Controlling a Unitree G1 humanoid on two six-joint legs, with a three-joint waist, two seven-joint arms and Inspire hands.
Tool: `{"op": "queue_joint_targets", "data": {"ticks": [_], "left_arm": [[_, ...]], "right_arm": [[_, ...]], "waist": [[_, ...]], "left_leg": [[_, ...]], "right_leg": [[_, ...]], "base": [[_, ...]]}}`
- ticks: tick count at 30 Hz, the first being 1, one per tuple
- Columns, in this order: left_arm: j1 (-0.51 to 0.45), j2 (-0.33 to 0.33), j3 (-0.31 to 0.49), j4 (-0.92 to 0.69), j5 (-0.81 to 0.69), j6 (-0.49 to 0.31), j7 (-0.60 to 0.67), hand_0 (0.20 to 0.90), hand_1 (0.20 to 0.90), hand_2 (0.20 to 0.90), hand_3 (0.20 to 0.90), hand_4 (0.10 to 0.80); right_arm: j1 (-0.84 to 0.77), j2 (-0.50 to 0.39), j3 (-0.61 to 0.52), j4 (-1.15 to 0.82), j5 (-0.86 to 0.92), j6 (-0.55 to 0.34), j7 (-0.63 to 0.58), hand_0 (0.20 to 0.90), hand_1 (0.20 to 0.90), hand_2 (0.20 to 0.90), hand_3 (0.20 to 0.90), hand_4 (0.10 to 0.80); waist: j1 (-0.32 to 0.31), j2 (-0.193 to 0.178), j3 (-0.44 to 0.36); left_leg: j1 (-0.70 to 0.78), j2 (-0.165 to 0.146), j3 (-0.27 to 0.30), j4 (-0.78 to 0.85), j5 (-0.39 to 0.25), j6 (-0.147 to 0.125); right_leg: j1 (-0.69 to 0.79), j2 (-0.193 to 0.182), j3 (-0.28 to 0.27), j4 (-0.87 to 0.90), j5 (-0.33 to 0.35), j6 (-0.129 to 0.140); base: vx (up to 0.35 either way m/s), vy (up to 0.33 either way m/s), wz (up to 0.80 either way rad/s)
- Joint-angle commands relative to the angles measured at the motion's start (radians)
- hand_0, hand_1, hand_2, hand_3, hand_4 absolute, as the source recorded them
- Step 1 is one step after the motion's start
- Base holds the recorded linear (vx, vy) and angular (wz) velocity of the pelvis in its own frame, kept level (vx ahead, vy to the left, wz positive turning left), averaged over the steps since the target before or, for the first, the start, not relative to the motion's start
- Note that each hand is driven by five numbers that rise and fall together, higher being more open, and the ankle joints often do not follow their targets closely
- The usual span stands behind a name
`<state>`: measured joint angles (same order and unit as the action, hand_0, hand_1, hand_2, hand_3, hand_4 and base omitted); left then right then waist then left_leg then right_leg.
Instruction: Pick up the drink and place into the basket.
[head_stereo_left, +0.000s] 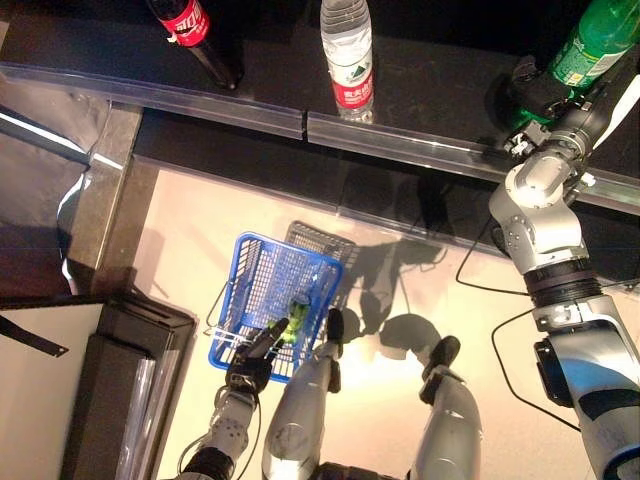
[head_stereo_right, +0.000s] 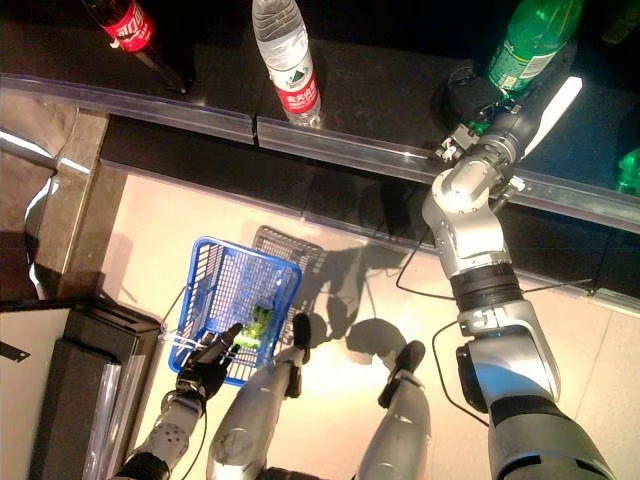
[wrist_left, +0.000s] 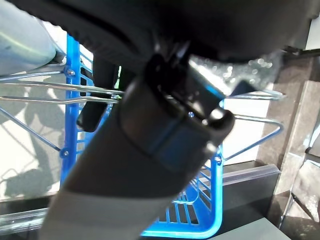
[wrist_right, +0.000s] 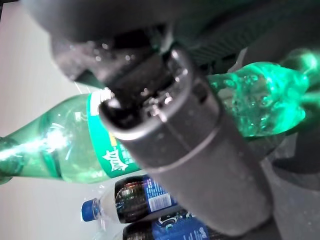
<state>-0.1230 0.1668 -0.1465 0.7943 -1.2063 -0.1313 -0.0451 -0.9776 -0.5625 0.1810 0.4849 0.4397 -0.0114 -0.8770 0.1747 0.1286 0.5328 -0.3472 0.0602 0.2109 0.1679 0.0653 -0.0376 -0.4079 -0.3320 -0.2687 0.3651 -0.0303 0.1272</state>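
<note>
The right hand (head_stereo_right: 478, 100) is wrapped around the green plastic bottle (head_stereo_right: 530, 35) on the dark shelf (head_stereo_right: 380, 90); lifting and lowering into the blue wire basket (head_stereo_left: 255, 270), gripped by the left hand (head_stereo_left: 250, 368), remain.

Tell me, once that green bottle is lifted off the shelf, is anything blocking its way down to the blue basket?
Nothing visible does. The right hand is curled round the green bottle on the dark shelf. The blue basket, held at its handle by the left hand, hangs open-topped below, with open floor between; it already holds a small green item.
</note>
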Motion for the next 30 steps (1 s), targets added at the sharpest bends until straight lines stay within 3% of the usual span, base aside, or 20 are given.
{"op": "queue_joint_targets", "data": {"ticks": [1, 12, 19, 24, 30], "left_arm": [[0.105, 0.084, -0.040, -0.073, -0.010, -0.017, -0.021, 0.300, 0.300, 0.300, 0.200, 0.100], [0.114, 0.089, -0.017, -0.079, -0.013, -0.031, -0.049, 0.300, 0.300, 0.300, 0.200, 0.100], [0.118, 0.077, 0.045, -0.085, -0.032, -0.080, -0.057, 0.300, 0.300, 0.300, 0.200, 0.100], [0.115, 0.072, 0.091, -0.114, -0.045, -0.111, -0.058, 0.300, 0.300, 0.300, 0.200, 0.100], [0.161, 0.062, 0.136, -0.137, -0.023, -0.146, -0.093, 0.300, 0.300, 0.300, 0.200, 0.100]], "right_arm": [[-0.193, -0.132, 0.026, -0.064, -0.043, -0.104, 0.008, 0.300, 0.300, 0.300, 0.200, 0.100], [-0.158, -0.138, -0.004, -0.133, -0.047, -0.101, 0.044, 0.300, 0.300, 0.300, 0.200, 0.100], [-0.044, -0.098, -0.068, -0.310, -0.094, -0.117, 0.091, 0.300, 0.300, 0.300, 0.200, 0.100], [0.033, -0.081, -0.098, -0.445, -0.143, -0.100, 0.135, 0.300, 0.300, 0.300, 0.200, 0.100], [0.172, -0.041, -0.120, -0.599, -0.152, -0.131, 0.232, 0.300, 0.300, 0.300, 0.200, 0.100]], "waist": [[0.034, 0.024, -0.013], [0.029, 0.021, -0.013], [0.012, 0.004, -0.013], [-0.001, -0.012, -0.013], [-0.011, -0.039, -0.078]], "left_leg": [[-0.051, -0.024, -0.074, 0.080, -0.043, 0.004], [-0.029, -0.028, -0.073, 0.096, -0.054, 0.008], [0.035, -0.022, -0.066, 0.107, -0.068, 0.003], [0.087, -0.005, -0.058, 0.111, -0.070, -0.009], [0.151, 0.017, -0.060, 0.098, -0.075, -0.025]], "right_leg": [[-0.040, 0.019, -0.044, 0.083, -0.008, -0.017], [-0.016, 0.021, -0.053, 0.110, -0.032, -0.029], [0.049, 0.024, -0.063, 0.137, -0.068, -0.041], [0.110, 0.030, -0.078, 0.146, -0.093, -0.055], [0.186, 0.054, -0.096, 0.127, -0.117, -0.075]], "base": [[0.000, 0.000, 0.00], [-0.020, -0.003, 0.00], [-0.047, -0.021, 0.01], [-0.045, -0.038, -0.01], [0.035, -0.053, 0.02]]}}
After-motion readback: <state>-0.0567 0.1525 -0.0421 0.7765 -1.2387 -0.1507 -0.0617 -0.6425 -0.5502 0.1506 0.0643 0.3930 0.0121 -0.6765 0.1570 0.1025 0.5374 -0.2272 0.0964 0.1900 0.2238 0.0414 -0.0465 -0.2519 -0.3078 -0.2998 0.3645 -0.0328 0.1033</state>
